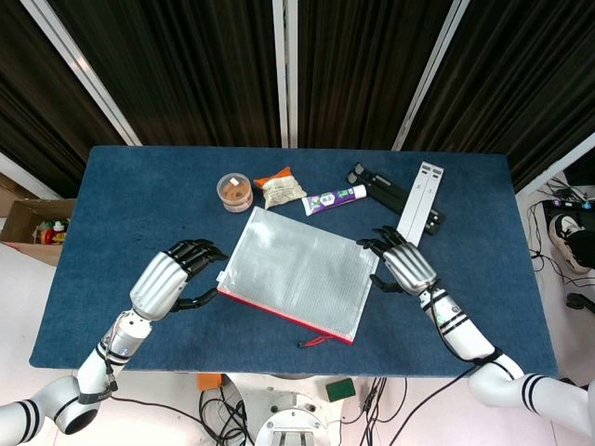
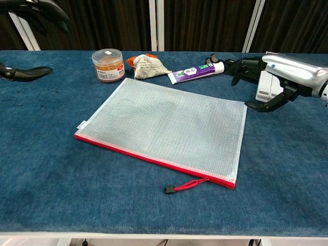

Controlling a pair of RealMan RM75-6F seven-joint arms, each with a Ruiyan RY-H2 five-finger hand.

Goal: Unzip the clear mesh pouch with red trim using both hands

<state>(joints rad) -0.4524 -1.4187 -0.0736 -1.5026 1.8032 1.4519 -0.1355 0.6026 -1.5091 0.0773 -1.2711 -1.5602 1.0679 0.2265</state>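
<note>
The clear mesh pouch (image 1: 297, 274) (image 2: 166, 128) lies flat in the middle of the blue table, its red zipper trim (image 1: 284, 318) (image 2: 148, 158) along the near edge. A red pull cord (image 1: 314, 342) (image 2: 187, 185) trails off the trim's right end. My left hand (image 1: 175, 272) hovers just left of the pouch's near left corner, fingers apart, holding nothing; the chest view shows only its fingertips (image 2: 25, 73) at the left edge. My right hand (image 1: 402, 263) (image 2: 271, 77) hangs beside the pouch's right edge, fingers spread, empty.
Behind the pouch stand a small round jar (image 1: 235, 192) (image 2: 108, 64), a crumpled snack packet (image 1: 280, 187) (image 2: 147, 65) and a toothpaste tube (image 1: 335, 199) (image 2: 196, 74). A black and silver metal bracket (image 1: 409, 200) lies at the back right, beyond my right hand.
</note>
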